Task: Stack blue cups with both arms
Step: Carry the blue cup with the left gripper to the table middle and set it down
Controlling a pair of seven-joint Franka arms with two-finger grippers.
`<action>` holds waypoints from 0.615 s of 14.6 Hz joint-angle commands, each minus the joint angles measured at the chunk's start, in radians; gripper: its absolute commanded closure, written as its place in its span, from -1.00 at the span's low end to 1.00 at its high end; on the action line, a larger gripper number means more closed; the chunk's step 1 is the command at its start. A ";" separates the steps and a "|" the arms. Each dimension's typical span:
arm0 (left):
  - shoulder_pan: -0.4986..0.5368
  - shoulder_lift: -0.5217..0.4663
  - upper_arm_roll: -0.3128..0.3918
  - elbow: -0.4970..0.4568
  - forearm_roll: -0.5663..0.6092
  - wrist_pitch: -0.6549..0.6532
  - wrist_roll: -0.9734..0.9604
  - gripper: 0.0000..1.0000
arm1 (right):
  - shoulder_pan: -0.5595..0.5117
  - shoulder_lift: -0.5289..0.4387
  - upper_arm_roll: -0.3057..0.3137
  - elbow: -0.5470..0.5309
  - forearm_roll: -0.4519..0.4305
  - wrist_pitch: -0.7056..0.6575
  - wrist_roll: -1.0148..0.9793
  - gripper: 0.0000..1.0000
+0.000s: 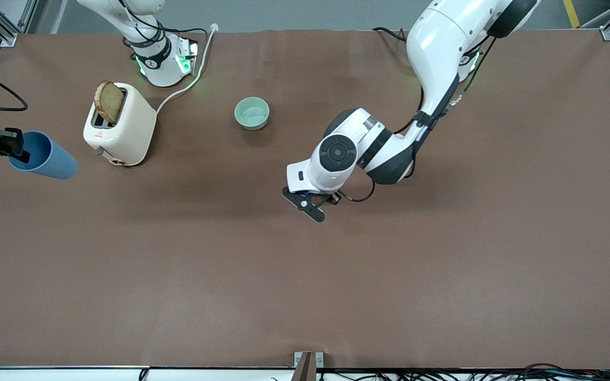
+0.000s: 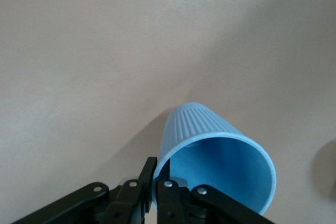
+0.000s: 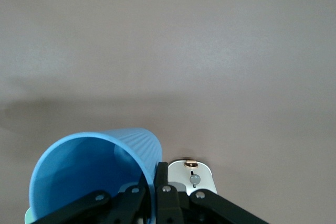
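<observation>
Holding one ribbed matte blue plastic cup each, both arms had completed the pick-up stage, judging by the views. The right gripper (image 1: 16,151) was clenched on the rim of its blue tumbler (image 1: 45,156), which hung tilted in the air over the right arm's end of the brown tabletop (image 1: 305,275), beside the cream toaster (image 1: 119,127) with a slice of brown bread (image 1: 109,101) standing in its slot; the right wrist view showed the rim wall pinched between the fingers (image 3: 161,182), with the toaster below. The left gripper (image 2: 155,182) was likewise clenched on the rim of the second blue cup (image 2: 215,156), seen only in the left wrist view; in the front view the arm's own wrist hid that cup, over the middle of the tabletop. The small pale green bowl (image 1: 252,113) sat untouched near the bases. Remaining, as judged: bring the two cups together, well apart at this moment, align mouth to base, nest one in the other, then release. No stacking done yet.
</observation>
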 commanded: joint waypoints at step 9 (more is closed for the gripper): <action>-0.052 0.009 0.016 0.026 0.034 0.041 -0.025 -1.00 | 0.003 -0.026 -0.003 -0.017 -0.020 0.026 0.021 1.00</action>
